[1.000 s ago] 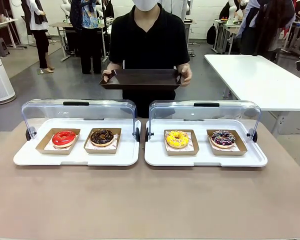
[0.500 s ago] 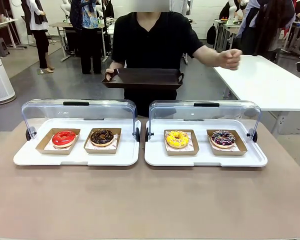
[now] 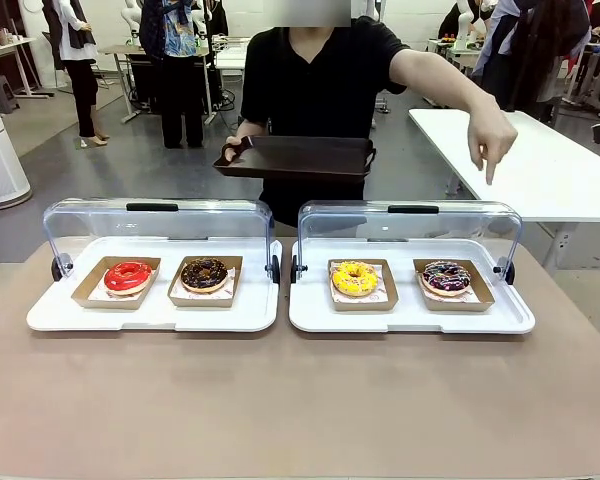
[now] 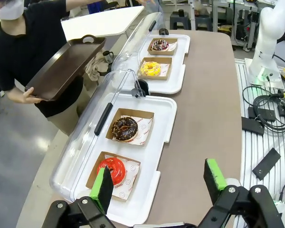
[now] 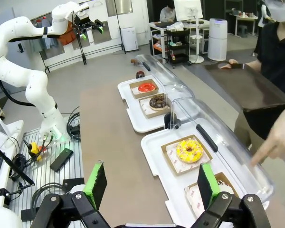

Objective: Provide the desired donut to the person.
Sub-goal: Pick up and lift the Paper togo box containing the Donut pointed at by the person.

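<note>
Choice looks made: the person point(image 3: 315, 80) points a hand point(image 3: 493, 140) down at the purple donut point(image 3: 446, 276), I judge. It sits in its paper box at the outer end of the right tray point(image 3: 410, 318), beside the yellow donut point(image 3: 355, 278), farthest to my right in the row of four. My right pincer point(image 5: 151, 183) hangs back with its fingers wide apart and nothing in them, the closer of my two. My left pincer point(image 4: 158, 179), just as wide and bare, hangs over the table's other end. The cover point(image 3: 410, 222) is rolled back toward the person, so my side lies open. The brown tray point(image 3: 300, 157) waits beyond, held level
</note>
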